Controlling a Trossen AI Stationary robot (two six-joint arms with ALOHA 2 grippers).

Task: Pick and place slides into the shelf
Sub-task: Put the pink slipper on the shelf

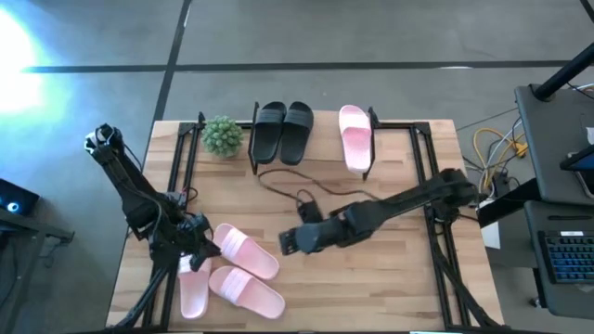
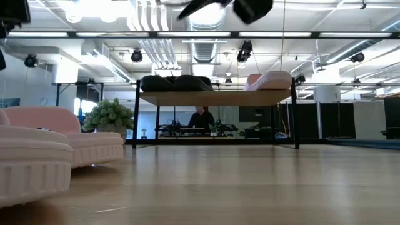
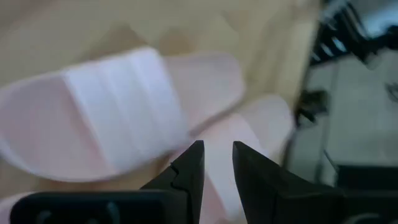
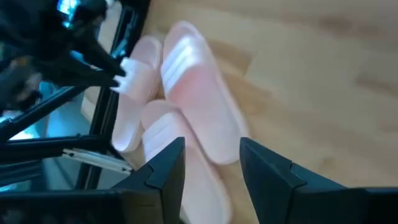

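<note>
Three pale pink slides lie near the table's near left corner: one (image 1: 249,252), one (image 1: 248,291) and one (image 1: 193,286). The shelf (image 1: 327,139) stands at the far edge, with two black slides (image 1: 283,130) and one pink slide (image 1: 355,137) on its top plank. My left gripper (image 1: 200,243) hovers over the pink slides (image 3: 118,112) with a narrow gap between its fingers and nothing in it. My right gripper (image 1: 286,243) is open, raised above the table right of the same slides (image 4: 199,106).
A small potted plant (image 1: 223,135) stands left of the shelf. A dark cable (image 1: 288,186) runs across the table's middle, near the right arm. Black frame rails run along the table's left and right sides. Bare wood lies in the middle and near right.
</note>
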